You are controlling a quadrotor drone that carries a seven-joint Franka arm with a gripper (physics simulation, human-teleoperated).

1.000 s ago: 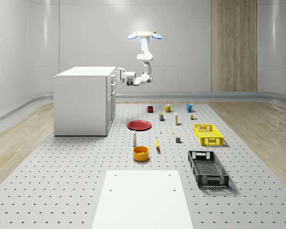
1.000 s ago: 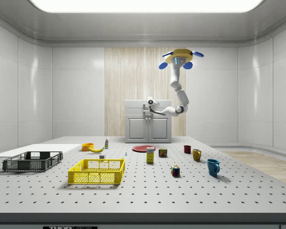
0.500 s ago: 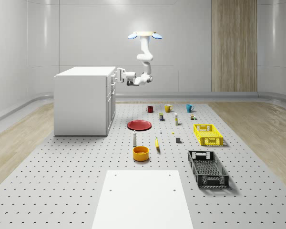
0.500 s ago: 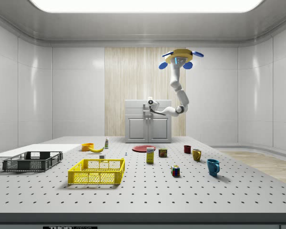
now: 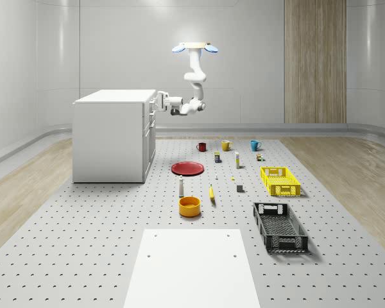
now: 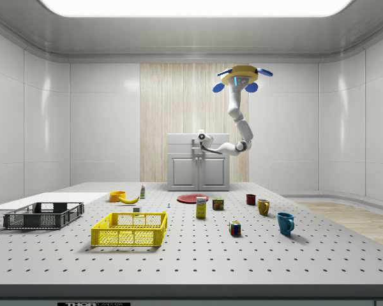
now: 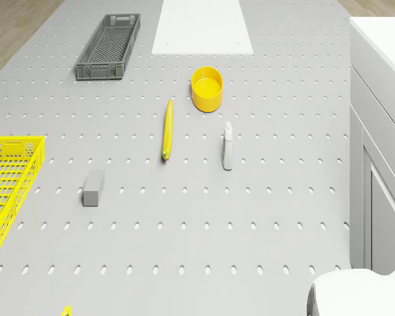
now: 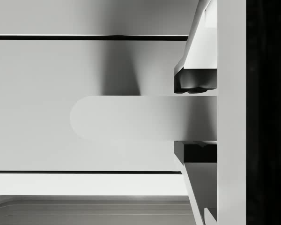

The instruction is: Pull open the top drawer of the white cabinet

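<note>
Room: pale panelled walls, one wood-slat strip, a grey perforated floor (image 5: 83, 244) scattered with small items.
Near: black crate (image 5: 280, 226) at my 2 o'clock, orange bowl (image 5: 189, 206) at 12 o'clock.
Middle: yellow crate (image 5: 280, 181) at 2 o'clock, red plate (image 5: 188, 168) at 12 o'clock.
White cabinet (image 5: 110, 136): at 11 o'clock; top drawer (image 8: 84, 70) looks flush, not pulled out.
Gripper (image 8: 195, 119): at the drawer front, dark fingertips (image 8: 194, 80) set either side of the handle (image 8: 131, 118), touching it above and below.
Drone (image 5: 196, 47): hovers high at 12 o'clock, beyond the plate, beside the cabinet front.
</note>
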